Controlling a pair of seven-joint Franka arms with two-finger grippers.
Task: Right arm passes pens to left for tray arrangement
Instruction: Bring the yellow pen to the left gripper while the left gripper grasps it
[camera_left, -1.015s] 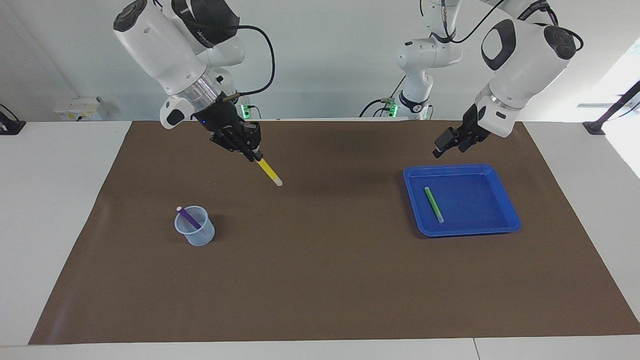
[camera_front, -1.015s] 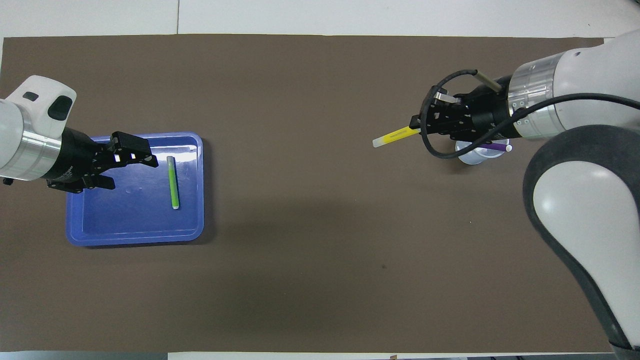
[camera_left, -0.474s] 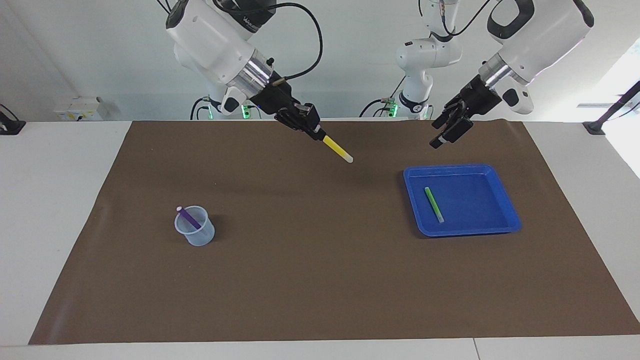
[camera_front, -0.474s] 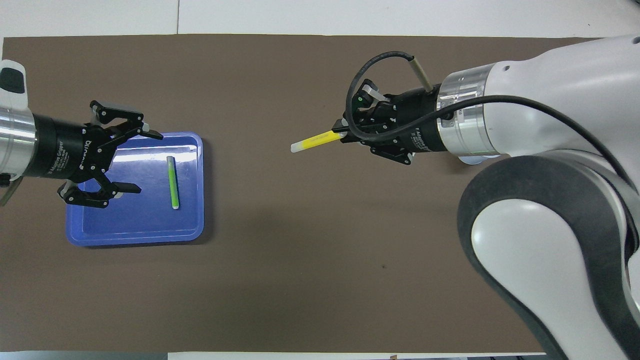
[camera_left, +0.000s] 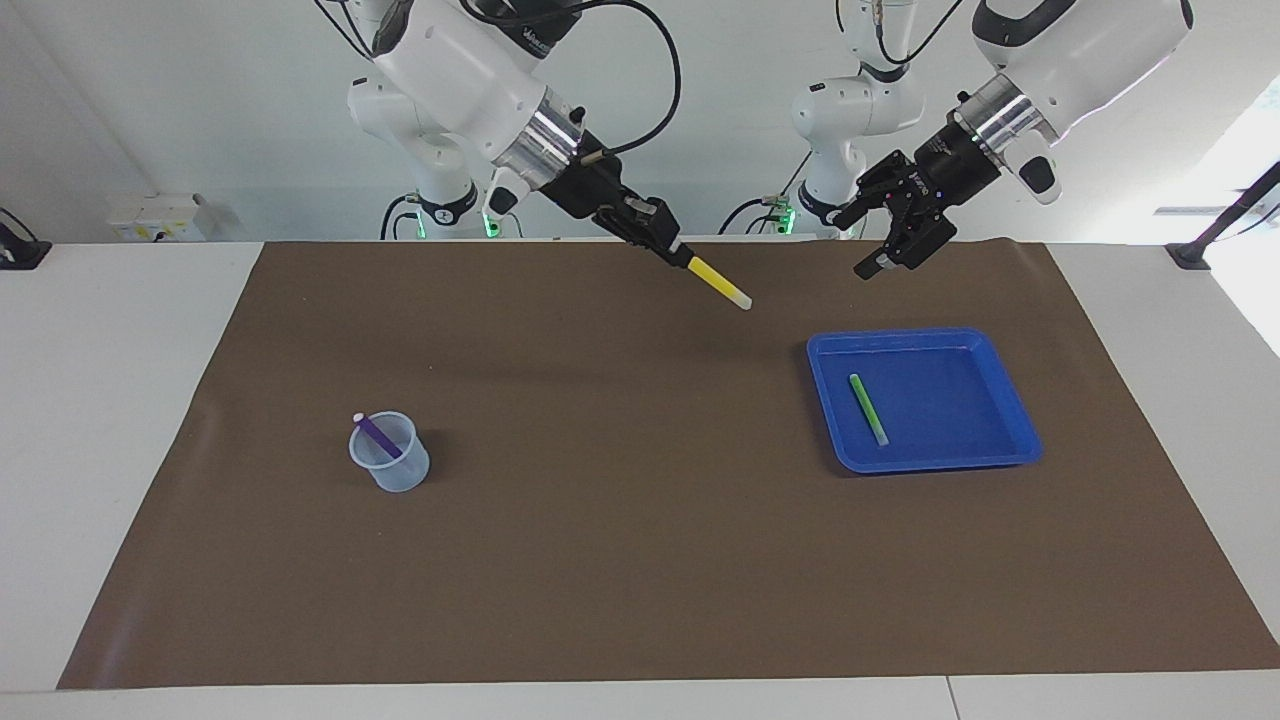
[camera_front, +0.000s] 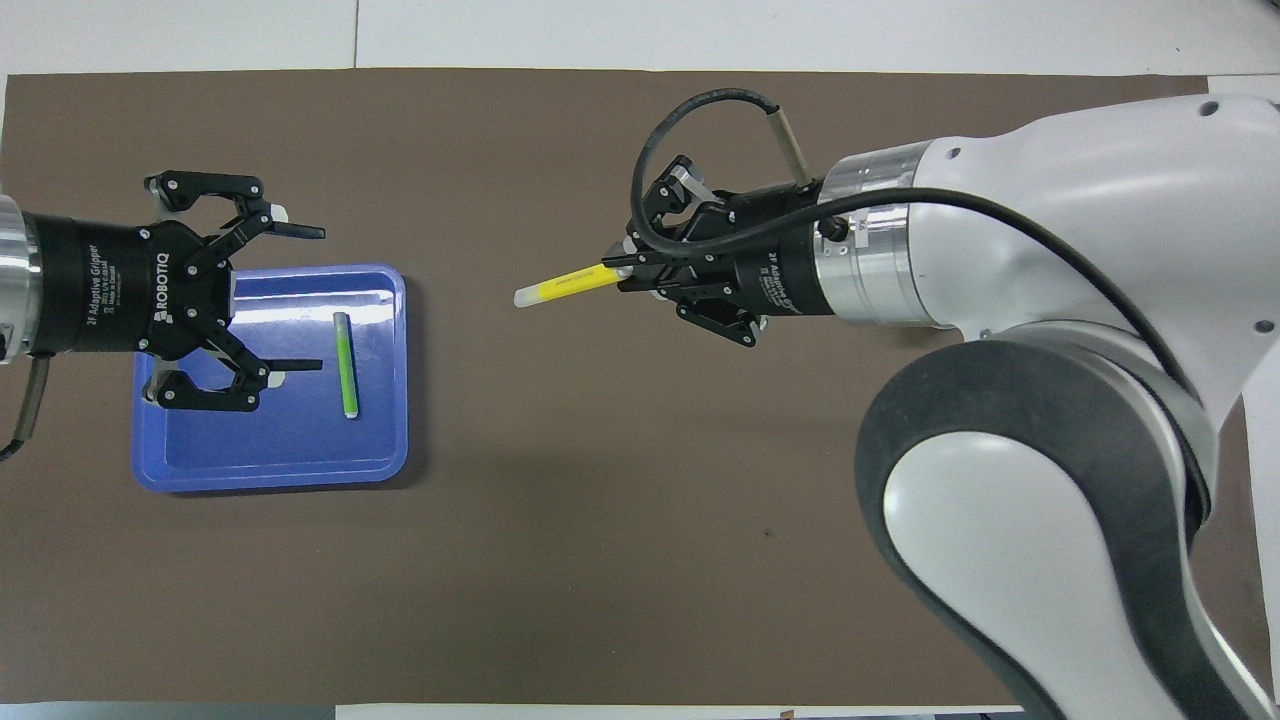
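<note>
My right gripper (camera_left: 678, 256) (camera_front: 628, 267) is shut on the yellow pen (camera_left: 719, 283) (camera_front: 565, 285), high over the middle of the brown mat. The pen's pale tip points toward the left arm's end. Raised over the blue tray (camera_left: 1005, 395) (camera_front: 390, 465), my left gripper (camera_left: 880, 235) (camera_front: 300, 298) stands wide open and empty, facing the pen. A green pen (camera_left: 868, 408) (camera_front: 346, 364) lies flat in the tray. The purple pen (camera_left: 376, 434) leans in a small translucent cup (camera_left: 393, 467) toward the right arm's end; the right arm hides both from overhead.
A brown mat (camera_left: 640, 560) (camera_front: 600, 560) covers most of the white table. Nothing else lies on it between the cup and the tray.
My right gripper has carried the yellow pen up from near the cup toward the left arm's end. My left gripper has risen above the tray and turned to face the pen.
</note>
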